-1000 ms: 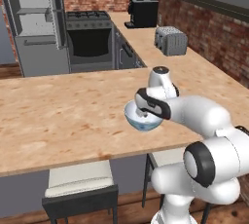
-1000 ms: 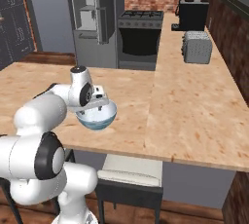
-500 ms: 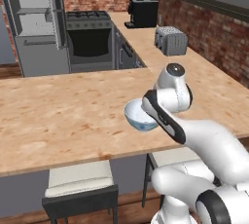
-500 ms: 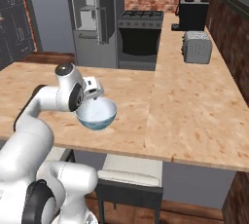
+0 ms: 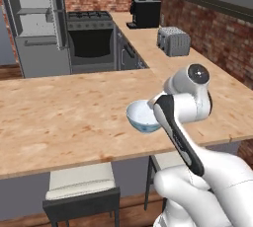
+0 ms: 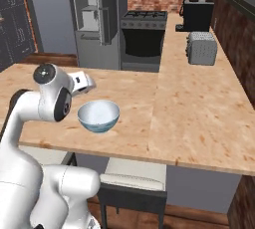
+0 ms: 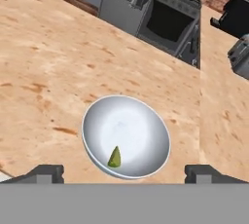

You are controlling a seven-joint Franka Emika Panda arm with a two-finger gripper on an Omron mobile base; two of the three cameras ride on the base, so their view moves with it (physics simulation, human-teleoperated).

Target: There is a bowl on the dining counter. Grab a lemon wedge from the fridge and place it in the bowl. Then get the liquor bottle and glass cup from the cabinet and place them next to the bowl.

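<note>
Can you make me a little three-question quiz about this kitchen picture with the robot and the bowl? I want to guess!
1. True or false: a lemon wedge lies inside the bowl.
2. Which stands on the far counter next to the black coffee machine: A a toaster, B a kettle, C a blender?
3. Fill in: the robot's jaws are ____ and hold nothing.

Key:
1. True. The small yellow-green wedge rests near the bowl's rim in the hand view.
2. A. The grey toaster sits on the wood counter along the brick wall.
3. Open. The gripper has its tips spread wide, over the bowl on the dining counter.
</note>
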